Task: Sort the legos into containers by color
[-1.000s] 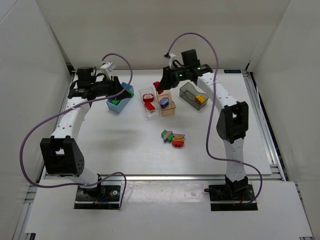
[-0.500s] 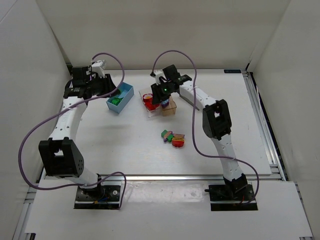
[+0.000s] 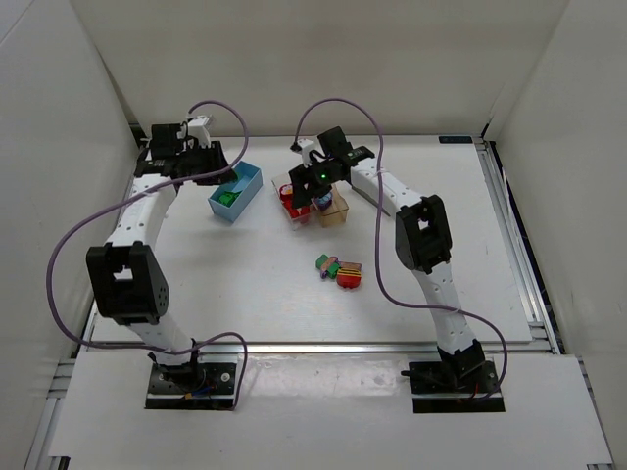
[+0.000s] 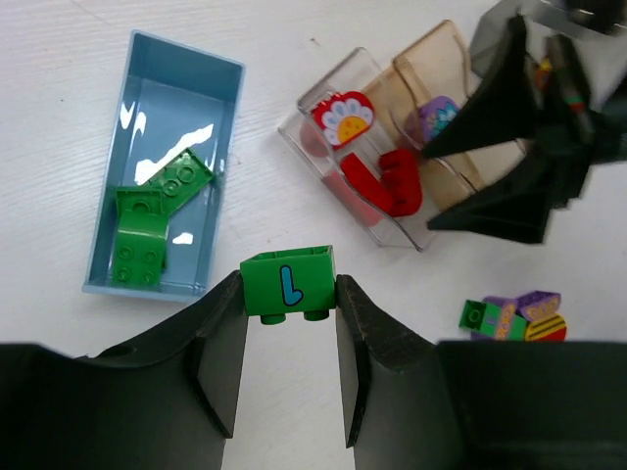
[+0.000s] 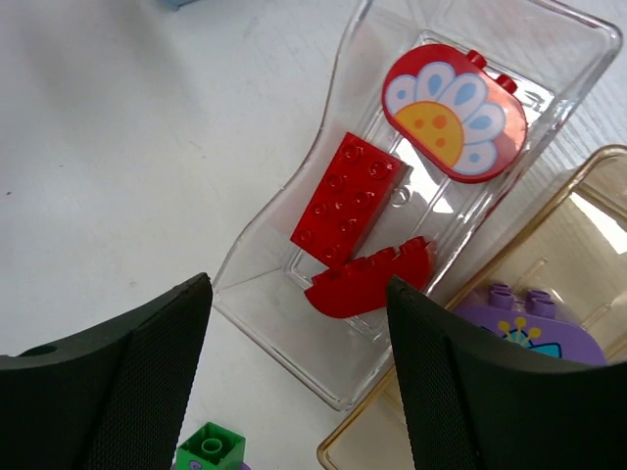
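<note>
Over to the left claw [image 4: 289, 305]: clamped tight on a green brick [image 4: 287, 278] with a blue L on its face. Pinched at both sides, held above the table [image 4: 59, 78]. Ahead of that claw and off to its left, from its wrist view: the light blue bin [image 4: 182, 51], with 3 green bricks [image 4: 147, 220] heaped at the end nearer the claw. Ahead and to the right: the clear bin [image 4: 294, 122], pressed side by side against the peach bin [image 4: 441, 49].

Now the right claw [image 5: 299, 292]: spread wide, gripping nothing, hanging just above the near end of the clear bin. Straight past its fingertips, inside that bin, 3 red pieces: a long studded brick [image 5: 348, 201], an arch [image 5: 370, 284] just beside it, and a round-topped piece with a flower print [image 5: 454, 113] farther off. Just right of the claw, in the peach bin: 1 purple brick [image 5: 519, 328]. Down by the left finger: a green stud [image 5: 211, 452]. Back toward the arm bases from both claws: the loose cluster of unsorted legos [image 3: 339, 269], lying on the table.
</note>
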`<state>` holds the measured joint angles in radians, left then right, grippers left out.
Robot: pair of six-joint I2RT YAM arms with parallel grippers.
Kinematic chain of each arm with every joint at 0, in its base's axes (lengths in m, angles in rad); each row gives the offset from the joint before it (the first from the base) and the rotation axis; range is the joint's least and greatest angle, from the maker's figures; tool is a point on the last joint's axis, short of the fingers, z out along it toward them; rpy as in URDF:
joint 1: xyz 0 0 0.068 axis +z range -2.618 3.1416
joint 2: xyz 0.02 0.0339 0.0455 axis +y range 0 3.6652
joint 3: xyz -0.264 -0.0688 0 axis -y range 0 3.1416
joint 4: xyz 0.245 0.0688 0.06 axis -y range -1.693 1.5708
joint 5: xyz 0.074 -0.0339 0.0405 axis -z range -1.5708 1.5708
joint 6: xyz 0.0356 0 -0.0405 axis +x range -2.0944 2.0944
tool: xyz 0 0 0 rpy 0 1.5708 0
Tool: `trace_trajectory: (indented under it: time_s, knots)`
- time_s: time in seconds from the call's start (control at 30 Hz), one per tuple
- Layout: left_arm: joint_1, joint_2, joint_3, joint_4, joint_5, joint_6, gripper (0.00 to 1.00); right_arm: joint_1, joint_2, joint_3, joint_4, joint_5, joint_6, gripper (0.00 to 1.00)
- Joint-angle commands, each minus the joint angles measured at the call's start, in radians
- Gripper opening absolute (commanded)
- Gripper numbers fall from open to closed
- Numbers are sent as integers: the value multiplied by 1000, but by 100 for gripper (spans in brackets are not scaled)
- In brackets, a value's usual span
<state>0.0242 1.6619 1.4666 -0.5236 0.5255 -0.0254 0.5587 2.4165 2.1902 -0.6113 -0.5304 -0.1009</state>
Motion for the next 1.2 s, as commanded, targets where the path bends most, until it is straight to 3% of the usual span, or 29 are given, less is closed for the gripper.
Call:
trace_trajectory:
  time_s: [0.0, 0.3, 0.4, 0.57, 0.73, 0.87, 1.0, 1.17]
  knots:
    - [2, 64, 72, 4, -22, -5, 10, 6, -83, 46, 22, -69, -11, 75]
    - [-23, 320, 254, 7, -94, 18, 13, -37, -281, -56, 9, -23, -45, 78]
    - [-23, 372, 290, 7, -119, 21, 23, -66, -332, -114, -4, -3, -75, 79]
    - [-23, 414, 322, 5, -148, 21, 49, -97, -404, -191, -25, 3, -134, 80]
    - [-21, 404, 324, 10, -154, 21, 63, -118, -462, -315, -53, -5, -238, 79]
    - [-23, 369, 305, 23, -119, 21, 68, -147, -522, -437, -50, -40, -292, 80]
    - [-23, 270, 284, 62, -49, 7, 68, -164, -624, -561, -82, -91, -410, 79]
    - [-53, 112, 223, 62, 160, -14, 69, -163, -749, -763, -203, -170, -653, 79]
